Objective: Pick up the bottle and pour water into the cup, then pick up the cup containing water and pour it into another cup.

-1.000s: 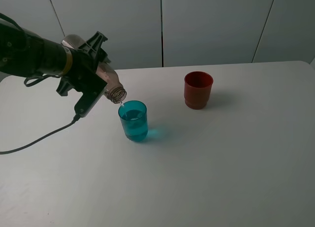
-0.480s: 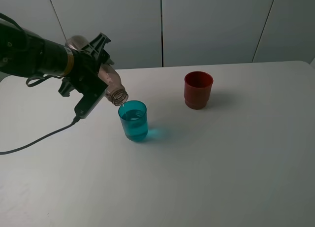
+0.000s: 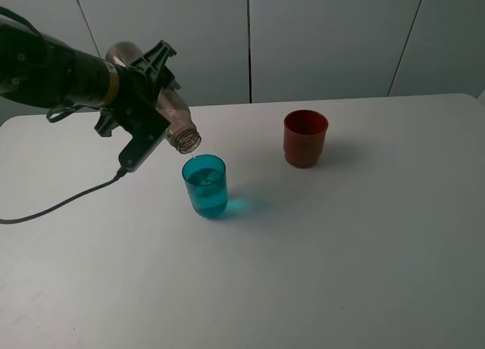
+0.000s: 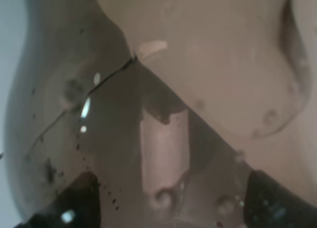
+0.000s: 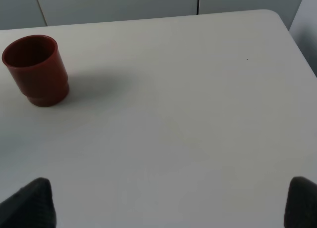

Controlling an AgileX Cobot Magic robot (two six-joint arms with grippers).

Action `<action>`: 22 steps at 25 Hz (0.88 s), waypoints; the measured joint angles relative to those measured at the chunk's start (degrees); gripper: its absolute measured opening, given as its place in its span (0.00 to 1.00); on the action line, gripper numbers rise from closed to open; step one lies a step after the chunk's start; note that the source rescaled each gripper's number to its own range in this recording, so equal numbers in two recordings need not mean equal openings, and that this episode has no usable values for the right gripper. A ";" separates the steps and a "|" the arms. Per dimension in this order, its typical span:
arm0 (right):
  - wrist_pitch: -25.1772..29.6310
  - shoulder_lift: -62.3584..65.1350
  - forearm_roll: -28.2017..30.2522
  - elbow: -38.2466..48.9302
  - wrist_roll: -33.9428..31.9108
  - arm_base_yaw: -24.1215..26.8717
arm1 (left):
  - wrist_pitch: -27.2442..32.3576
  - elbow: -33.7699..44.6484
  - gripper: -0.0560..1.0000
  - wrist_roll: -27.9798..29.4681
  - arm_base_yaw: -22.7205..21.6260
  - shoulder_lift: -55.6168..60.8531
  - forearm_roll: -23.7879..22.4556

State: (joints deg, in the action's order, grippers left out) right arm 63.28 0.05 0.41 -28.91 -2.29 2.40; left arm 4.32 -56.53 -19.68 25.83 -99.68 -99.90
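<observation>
1. Where the left arm reaches in over the white table (image 3: 341, 258), the left gripper (image 3: 151, 103) has its jaws pinched on the clear brownish bottle (image 3: 174, 116), one on either side of its body.
2. The bottle is held in the air, tilted steeply, with its base up towards the arm and its open threaded neck pointing down and to the right.
3. The bottle's mouth hangs just above the near-left rim of the translucent teal cup (image 3: 205, 186), apart from it.
4. The teal cup stands upright on the table with water filling well over half of it.
5. The opaque red cup (image 3: 305, 138) stands upright farther back and to the right, well apart from the teal cup.
6. In the left wrist view the bottle (image 4: 163, 114) fills the picture, its wall wet with droplets.
7. The right gripper (image 5: 168, 203) hangs over bare table with its jaws spread wide and nothing between them; the red cup (image 5: 35, 69) stands well apart from it.
8. A dark cable (image 3: 61, 203) trails from the left arm across the table.
</observation>
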 joint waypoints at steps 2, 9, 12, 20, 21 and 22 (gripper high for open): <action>0.00 0.00 0.00 0.00 0.00 0.00 | 0.00 -0.11 0.05 -0.81 0.50 -0.51 0.00; 0.00 0.00 0.00 0.00 -0.10 0.00 | 0.12 -0.11 0.05 -4.98 0.61 -1.15 0.00; 0.00 0.00 0.00 0.00 -0.10 0.00 | 0.31 -0.11 0.05 -5.99 0.61 -1.24 0.00; 0.00 0.00 0.00 0.00 -0.10 0.00 | 0.31 -0.11 0.05 -6.43 0.61 -1.24 0.00; 0.00 0.00 0.00 0.00 -0.10 0.00 | 0.31 -0.11 0.05 -6.31 0.61 -1.24 0.00; 0.00 0.00 0.00 0.00 -0.10 0.00 | 0.31 -0.11 0.05 -5.70 0.61 -1.28 0.00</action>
State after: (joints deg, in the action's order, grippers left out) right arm 63.28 0.05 0.41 -28.91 -2.39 2.40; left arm 4.63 -56.64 -25.38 26.44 -100.97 -99.90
